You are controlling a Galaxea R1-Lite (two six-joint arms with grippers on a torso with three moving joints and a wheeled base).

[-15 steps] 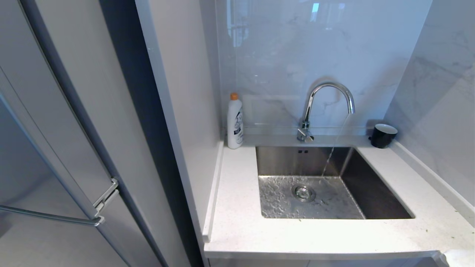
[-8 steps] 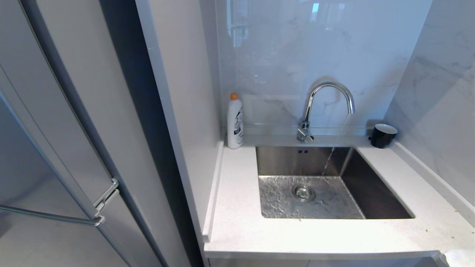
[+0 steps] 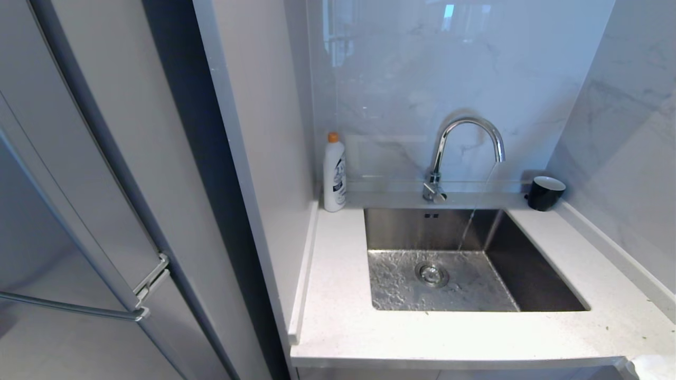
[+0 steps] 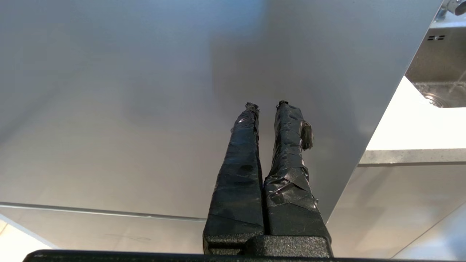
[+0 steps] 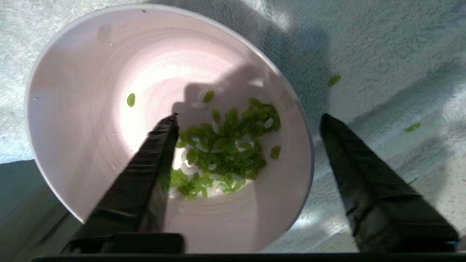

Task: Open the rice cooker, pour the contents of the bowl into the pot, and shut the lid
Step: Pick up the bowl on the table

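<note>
Now one bowl (image 5: 91,102), right tool (image 5: 247,120) straddling rim.

I note a brushed steel sink (image 3: 533,274), glossy chrome tap (image 3: 467,142), speckled stone counter (image 3: 338,316), glazed smooth bowl (image 5: 91,109) on fluffy towel (image 5: 382,54), tape-wrapped fingers (image 4: 287,145).

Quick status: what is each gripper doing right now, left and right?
Left gripper: shut, empty, parked beside a plain grey panel.
Right gripper: open, straddling the rim of the pale pink bowl of green grains, holding nothing yet.
</note>
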